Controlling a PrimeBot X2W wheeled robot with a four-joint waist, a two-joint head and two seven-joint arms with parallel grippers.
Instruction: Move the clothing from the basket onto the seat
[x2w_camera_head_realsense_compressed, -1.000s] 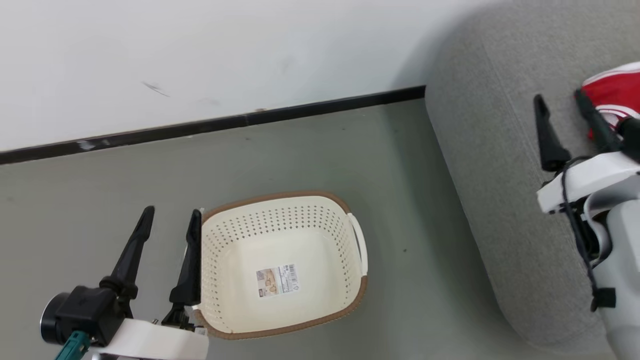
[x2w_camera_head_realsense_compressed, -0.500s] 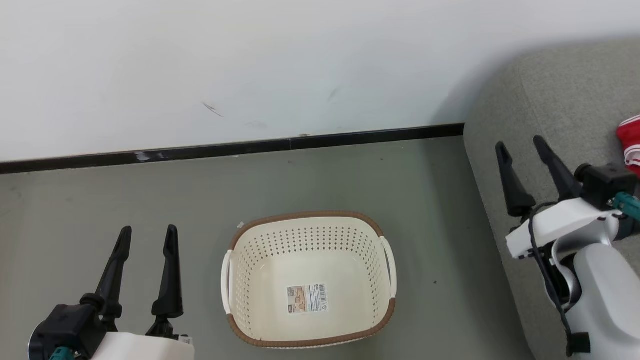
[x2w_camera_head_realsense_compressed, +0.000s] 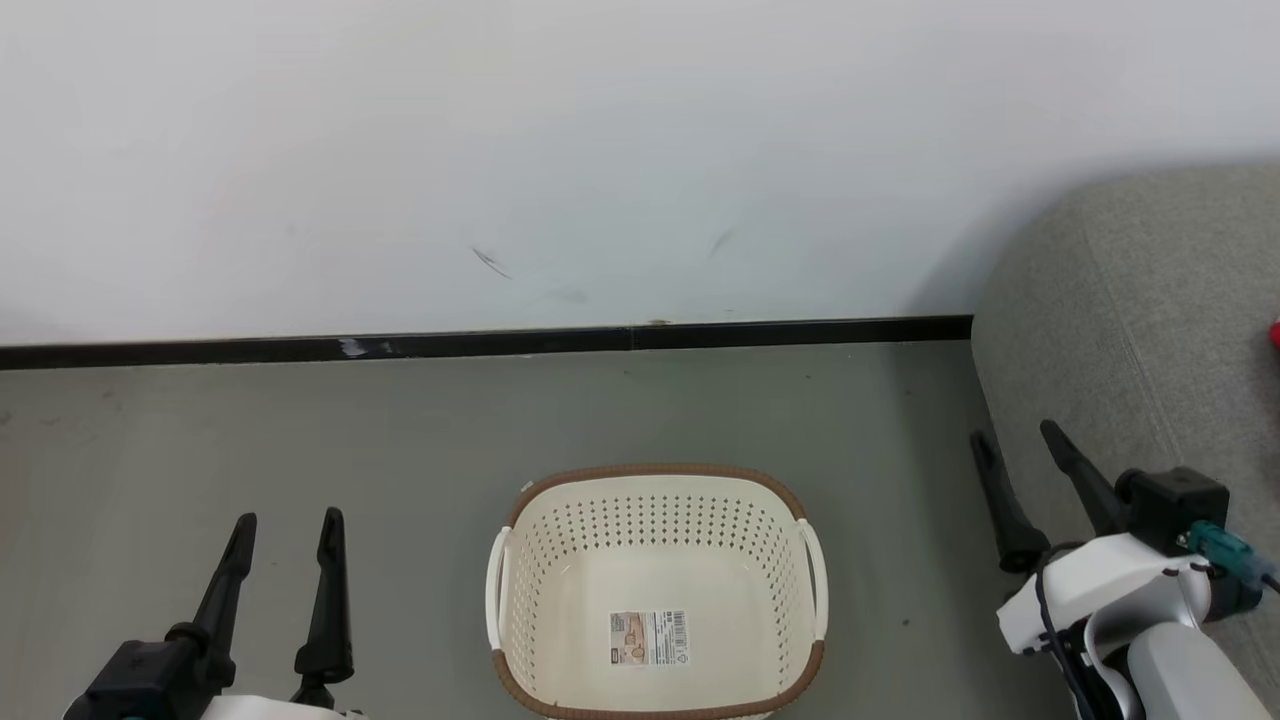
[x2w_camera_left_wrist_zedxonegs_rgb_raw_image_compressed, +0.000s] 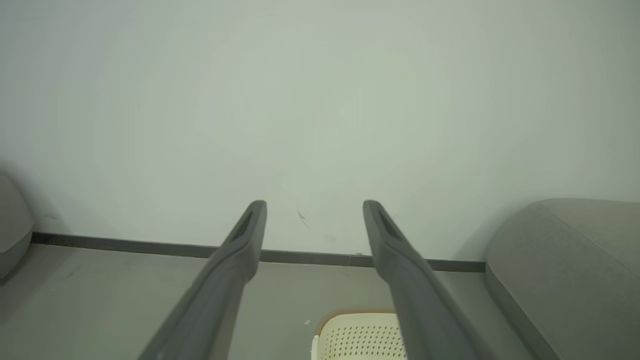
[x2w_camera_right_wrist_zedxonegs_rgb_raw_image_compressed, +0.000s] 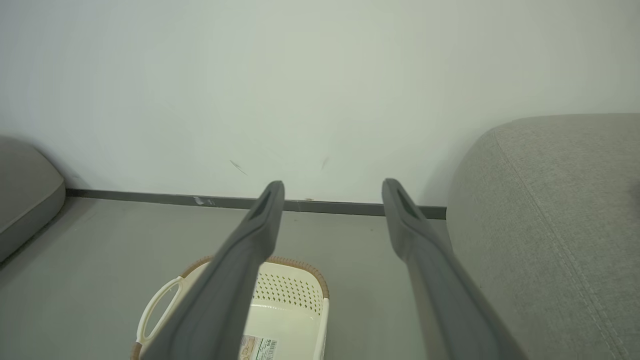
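The cream perforated basket (x2w_camera_head_realsense_compressed: 655, 590) with its brown rim stands on the grey floor at the bottom centre of the head view, holding nothing but a paper label on its bottom. Its far rim (x2w_camera_left_wrist_zedxonegs_rgb_raw_image_compressed: 357, 320) peeks in below the left wrist view, and the basket (x2w_camera_right_wrist_zedxonegs_rgb_raw_image_compressed: 295, 305) also lies under the right fingers. The grey seat (x2w_camera_head_realsense_compressed: 1150, 340) rises at the right, with a red sliver of clothing (x2w_camera_head_realsense_compressed: 1276, 333) at the frame edge. My left gripper (x2w_camera_head_realsense_compressed: 288, 528) stands open left of the basket. My right gripper (x2w_camera_head_realsense_compressed: 1015, 442) stands open at the seat's near edge (x2w_camera_right_wrist_zedxonegs_rgb_raw_image_compressed: 550, 225).
A white wall with a black skirting strip (x2w_camera_head_realsense_compressed: 500, 343) runs behind the basket. Another grey cushion (x2w_camera_right_wrist_zedxonegs_rgb_raw_image_compressed: 25, 200) shows at the far left of the right wrist view. Open grey floor (x2w_camera_head_realsense_compressed: 250, 430) surrounds the basket.
The head camera has swung left and levelled, so the basket shifted toward centre and the red clothing slid almost out of frame. The right gripper came back off the seat, empty, toward its edge.
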